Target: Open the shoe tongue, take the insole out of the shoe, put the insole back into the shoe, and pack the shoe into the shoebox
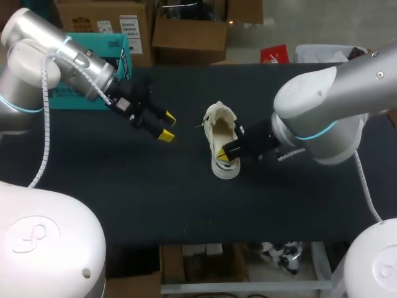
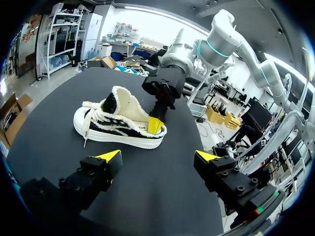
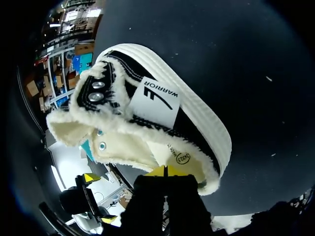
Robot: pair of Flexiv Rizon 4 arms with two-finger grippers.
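Observation:
A cream and black fleece-lined shoe (image 1: 222,146) stands upright in the middle of the black table, toe towards the back. My right gripper (image 1: 224,156) is shut, its yellow tips dipped into the heel opening. In the right wrist view the tips (image 3: 165,171) rest against the heel end of the cream insole (image 3: 183,160) inside the shoe (image 3: 147,113); whether they pinch it does not show. My left gripper (image 1: 167,126) hangs open above the table, left of the shoe and apart from it. Ahead of the left gripper (image 2: 158,156) the shoe (image 2: 118,123) lies side-on, with the right gripper (image 2: 156,125) at its heel.
A teal shoebox (image 1: 115,49) stands at the table's back left, partly behind my left arm. Bare black tabletop (image 1: 124,186) stretches in front of the shoe and to both sides.

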